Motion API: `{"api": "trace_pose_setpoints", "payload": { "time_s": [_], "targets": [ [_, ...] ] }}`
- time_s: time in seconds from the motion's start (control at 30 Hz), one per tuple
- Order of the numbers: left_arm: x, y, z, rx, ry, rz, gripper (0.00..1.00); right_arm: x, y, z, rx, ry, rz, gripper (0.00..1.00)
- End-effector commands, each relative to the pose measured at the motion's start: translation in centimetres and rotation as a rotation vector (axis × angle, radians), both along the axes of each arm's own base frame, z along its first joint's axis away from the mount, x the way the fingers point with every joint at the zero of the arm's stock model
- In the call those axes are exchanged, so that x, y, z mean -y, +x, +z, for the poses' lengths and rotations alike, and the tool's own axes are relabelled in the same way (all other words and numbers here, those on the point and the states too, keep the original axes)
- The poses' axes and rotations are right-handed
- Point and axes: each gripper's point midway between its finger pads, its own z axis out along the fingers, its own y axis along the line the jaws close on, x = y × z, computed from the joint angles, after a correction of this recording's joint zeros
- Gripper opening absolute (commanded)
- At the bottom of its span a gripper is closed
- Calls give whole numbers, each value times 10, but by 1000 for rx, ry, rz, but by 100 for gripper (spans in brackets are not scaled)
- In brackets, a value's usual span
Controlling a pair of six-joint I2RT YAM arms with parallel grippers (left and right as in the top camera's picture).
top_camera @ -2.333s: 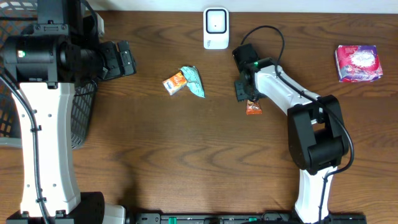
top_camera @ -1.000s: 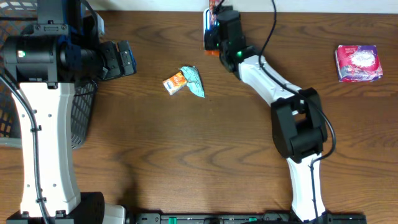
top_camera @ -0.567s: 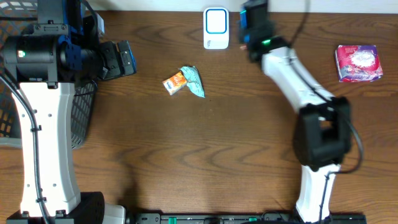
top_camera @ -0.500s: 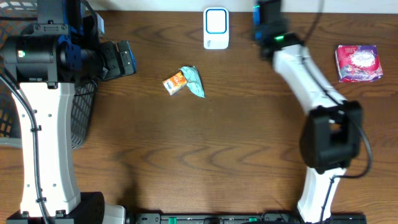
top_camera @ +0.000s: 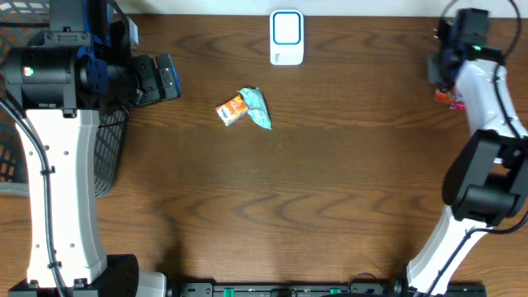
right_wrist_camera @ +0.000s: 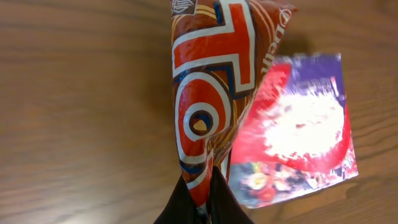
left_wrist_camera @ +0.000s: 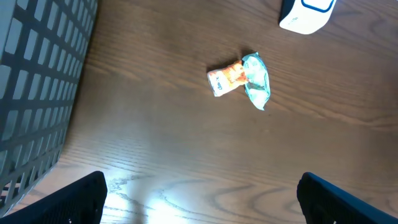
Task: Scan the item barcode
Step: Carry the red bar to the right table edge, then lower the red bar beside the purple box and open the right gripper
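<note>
The item, an orange-red snack packet (right_wrist_camera: 205, 93), hangs pinched between the fingers of my shut right gripper (right_wrist_camera: 205, 186). In the overhead view that gripper (top_camera: 445, 82) is at the far right back of the table, with a bit of the packet (top_camera: 451, 97) showing below it. The white barcode scanner (top_camera: 286, 37) stands at the back centre, well to the left of the held packet; the left wrist view catches it at its top edge (left_wrist_camera: 308, 14). My left gripper (left_wrist_camera: 202, 205) is open and empty, hovering over bare wood at the left (top_camera: 165, 77).
A pink and purple packet (right_wrist_camera: 292, 137) lies on the table right under the held item. A small orange packet (top_camera: 233, 110) and a teal packet (top_camera: 257, 107) lie side by side left of centre. A grey plastic basket (top_camera: 107, 157) stands at the left edge.
My right arm has swung from in front of the scanner to the far right, carrying the orange-red packet over the pink packet. The left arm has not moved.
</note>
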Motion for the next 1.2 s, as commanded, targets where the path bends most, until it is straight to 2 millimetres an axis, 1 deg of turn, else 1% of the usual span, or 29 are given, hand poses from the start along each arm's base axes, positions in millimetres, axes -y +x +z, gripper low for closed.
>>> {"api": "trace_pose_setpoints", "payload": {
  "time_s": [0.0,0.03,0.07,0.1,0.13,0.2,0.27,0.37,0.47,0.53,0.67,0.77,0.83,0.87,0.93,1.0,1.07,1.17],
  "targets": [
    [2,1,-3,-12,-10,-1,98,11,-2,-14,-6,64,35,24],
    [2,1,-3,-12,-10,-1,98,18,-3,-18,-5,72,7,46],
    [2,1,-3,-12,-10,-1,98,26,-6,-21,-1,85,-28,77],
    [2,1,-3,-12,-10,-1,98,30,-8,-23,-2,94,-51,96],
    [2,1,-3,-12,-10,-1,98,33,-10,-25,-6,101,-65,96],
    [2,1,-3,-12,-10,-1,98,32,-13,-27,-12,120,-62,96],
    [2,1,-3,-12,-10,-1,98,26,-10,-27,-4,146,-45,96],
    [2,1,-3,-12,-10,-1,98,8,-4,-27,13,211,6,95],
    [2,1,-3,-12,-10,-1,98,-11,2,-26,27,261,37,91],
    [2,1,-3,-12,-10,-1,98,-20,5,-25,33,270,36,85],
    [2,1,-3,-12,-10,-1,98,-39,11,-29,26,271,72,64],
    [2,1,-3,-12,-10,-1,98,-50,13,-40,7,274,90,53],
    [2,1,-3,-12,-10,-1,98,-53,15,-50,-8,271,92,44],
    [2,1,-3,-12,-10,-1,98,-55,16,-59,-16,273,93,42],
    [2,1,-3,-12,-10,-1,98,-55,18,-72,-20,294,58,41],
    [2,1,-3,-12,-10,-1,98,-55,21,-87,-17,320,11,34],
    [2,1,-3,-12,-10,-1,98,-53,24,-98,-7,342,-34,27],
    [2,1,-3,-12,-10,-1,98,-50,30,-108,20,369,-92,24]
  ]
}}
